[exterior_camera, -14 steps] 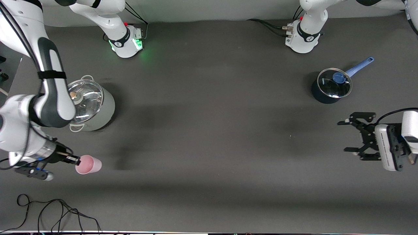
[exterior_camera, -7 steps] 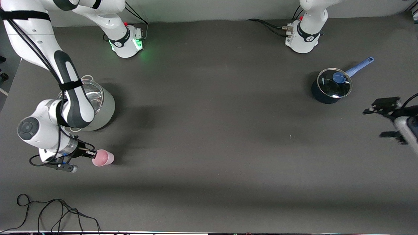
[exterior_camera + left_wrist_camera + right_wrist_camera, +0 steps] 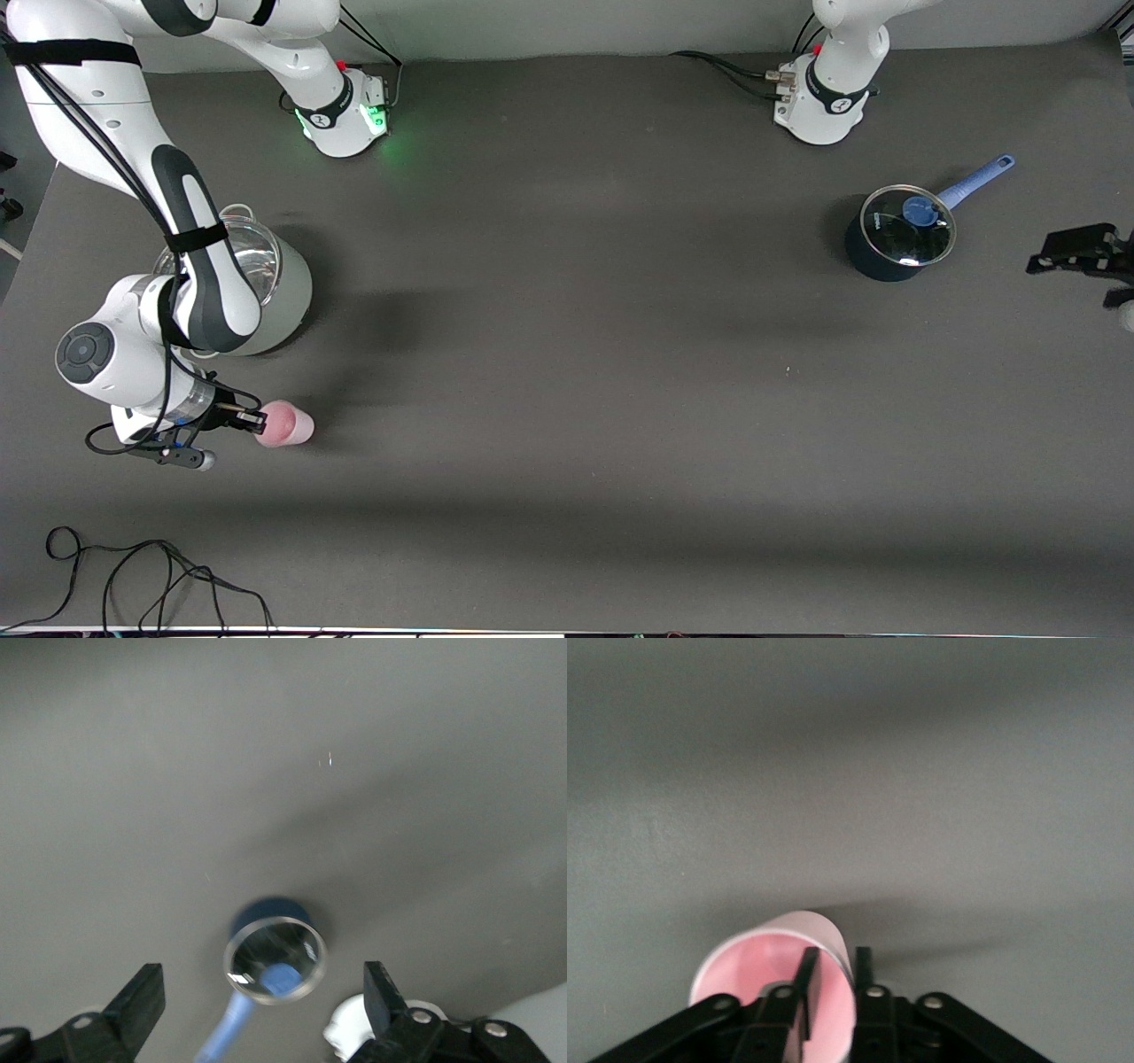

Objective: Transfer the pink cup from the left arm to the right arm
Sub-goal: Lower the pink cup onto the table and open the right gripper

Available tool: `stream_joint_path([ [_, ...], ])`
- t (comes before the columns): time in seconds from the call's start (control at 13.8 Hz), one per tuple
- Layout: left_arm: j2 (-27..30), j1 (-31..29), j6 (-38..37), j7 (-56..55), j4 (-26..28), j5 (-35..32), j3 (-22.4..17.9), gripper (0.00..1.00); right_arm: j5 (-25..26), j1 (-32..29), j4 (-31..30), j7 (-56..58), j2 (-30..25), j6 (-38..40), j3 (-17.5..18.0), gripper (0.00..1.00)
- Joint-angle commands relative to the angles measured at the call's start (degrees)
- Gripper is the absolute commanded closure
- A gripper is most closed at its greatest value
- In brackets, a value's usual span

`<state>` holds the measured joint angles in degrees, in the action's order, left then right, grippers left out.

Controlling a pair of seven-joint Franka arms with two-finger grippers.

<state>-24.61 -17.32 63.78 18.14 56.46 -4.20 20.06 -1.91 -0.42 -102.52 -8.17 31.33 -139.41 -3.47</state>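
Jaws of right gripper (image 3: 252, 419) opening around pink cup's (image 3: 285, 424) rim wall, nearer the camera than steel pot (image 3: 257, 288); left gripper (image 3: 1083, 252) spread wide, idle beside saucepan (image 3: 897, 236), probably post-handoff.

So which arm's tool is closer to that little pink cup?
Right. The right tool straddles the pink cup's rim; the left tool hangs open beside the blue saucepan.

No legible text, number or sign found in any view. A small white mark sits on the rim of the dark blue saucepan (image 3: 897, 235), too small to read. A dark emblem appears on each arm base collar (image 3: 835, 102), form only, no readable characters. Nothing else bears lettering.
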Motion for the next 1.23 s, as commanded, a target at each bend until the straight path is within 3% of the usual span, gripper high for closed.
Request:
stream_joint_path([
  [0.0,1.1,3.0,-2.3,-11.3,1.4,-1.5,-0.2,0.00,-0.5,-0.4,0.6,1.9,0.6,-1.0,0.1,0.00],
  [0.43,1.0,3.2,-3.7,-15.6,2.2,-1.3,-0.2,0.00,-0.5,-0.1,0.1,2.2,-0.6,1.1,0.0,0.00],
  [0.8,1.1,4.1,-3.5,-16.3,3.5,-1.5,-0.2,0.00,-0.4,-0.1,1.7,5.8,-6.8,17.3,0.0,0.00],
  [0.94,3.5,4.6,-1.7,-16.6,7.4,-2.0,-0.3,0.00,-0.2,-0.2,5.3,6.6,-9.7,25.2,-0.4,0.00],
  [1.16,11.0,4.3,7.1,-16.5,19.4,-2.0,-0.4,0.00,2.8,0.2,12.1,6.6,-13.1,33.8,-0.3,0.00],
])
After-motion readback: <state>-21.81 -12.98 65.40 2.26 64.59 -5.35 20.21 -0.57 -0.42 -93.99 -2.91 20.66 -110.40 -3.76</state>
